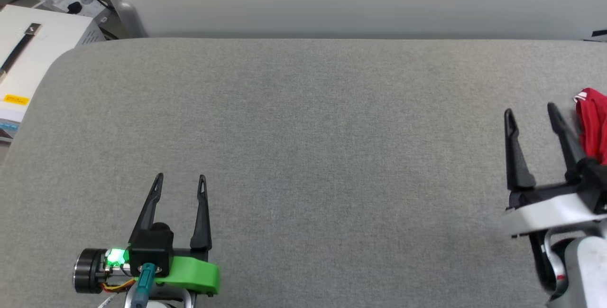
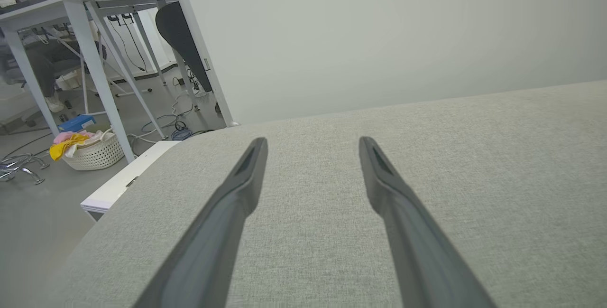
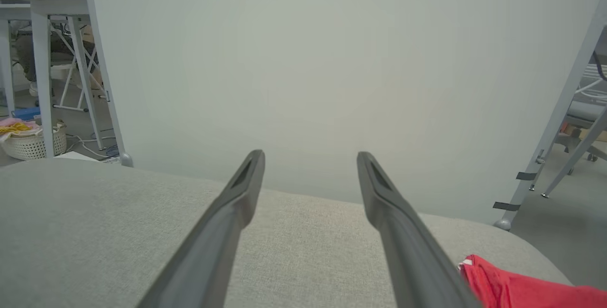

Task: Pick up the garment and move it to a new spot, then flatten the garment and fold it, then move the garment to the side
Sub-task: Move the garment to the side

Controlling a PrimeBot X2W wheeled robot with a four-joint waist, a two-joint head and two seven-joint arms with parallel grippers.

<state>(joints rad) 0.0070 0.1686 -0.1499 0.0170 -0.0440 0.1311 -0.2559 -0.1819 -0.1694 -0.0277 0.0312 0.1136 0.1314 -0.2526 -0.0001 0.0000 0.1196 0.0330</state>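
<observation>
garment [image 1: 593, 123], one; wide-apart fingers [image 1: 516, 156], four

The garment [image 1: 592, 123] is cut off by the right edge of the head view; in the right wrist view it is partly hidden behind a finger of the right claw [image 3: 309, 154].
</observation>
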